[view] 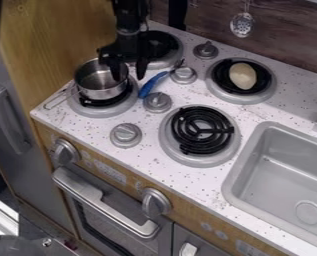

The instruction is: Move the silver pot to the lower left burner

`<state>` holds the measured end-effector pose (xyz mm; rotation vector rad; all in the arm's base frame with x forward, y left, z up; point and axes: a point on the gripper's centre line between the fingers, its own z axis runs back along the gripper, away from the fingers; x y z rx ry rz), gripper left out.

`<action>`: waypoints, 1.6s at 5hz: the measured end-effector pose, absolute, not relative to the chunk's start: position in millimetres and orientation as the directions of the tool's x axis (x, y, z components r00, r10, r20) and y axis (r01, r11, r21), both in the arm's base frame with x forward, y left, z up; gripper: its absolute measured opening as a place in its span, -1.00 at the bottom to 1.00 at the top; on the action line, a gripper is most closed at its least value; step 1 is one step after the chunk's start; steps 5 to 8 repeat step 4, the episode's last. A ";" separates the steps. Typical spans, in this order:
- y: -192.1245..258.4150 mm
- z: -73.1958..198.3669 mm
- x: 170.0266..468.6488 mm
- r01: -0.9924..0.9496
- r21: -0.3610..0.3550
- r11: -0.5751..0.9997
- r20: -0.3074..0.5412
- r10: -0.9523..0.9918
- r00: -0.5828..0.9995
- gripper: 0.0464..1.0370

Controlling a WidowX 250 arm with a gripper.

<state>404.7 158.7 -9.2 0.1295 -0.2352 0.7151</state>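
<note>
My gripper [128, 77] hangs over the right side of the silver pot [102, 91], its fingers apart. One finger is over the pot's opening near the rim and the other is outside it on the right; whether either touches the pot I cannot tell. The pot stands upright on the lower left burner [118, 105], and its thin wire handle points to the lower left, over the counter corner.
A blue-handled utensil [149, 86] lies between the stove knobs, right of the pot. A pale egg-shaped object [243, 75] sits on the upper right burner. The lower right burner [201, 130] is bare; a grey sink [287, 175] is at right.
</note>
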 end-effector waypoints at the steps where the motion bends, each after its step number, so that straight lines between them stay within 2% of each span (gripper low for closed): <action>1: 139.5 12.2 403.2 -0.629 0.016 0.778 0.299 0.596 0.745 0.92; 2: 126.2 13.6 393.3 -0.590 0.013 0.807 0.276 0.564 0.778 0.92; 4: 97.0 7.1 374.1 -0.383 0.031 0.923 0.214 0.368 0.905 0.92; 8: 97.0 7.1 374.1 -0.383 0.031 0.923 0.214 0.368 0.905 0.92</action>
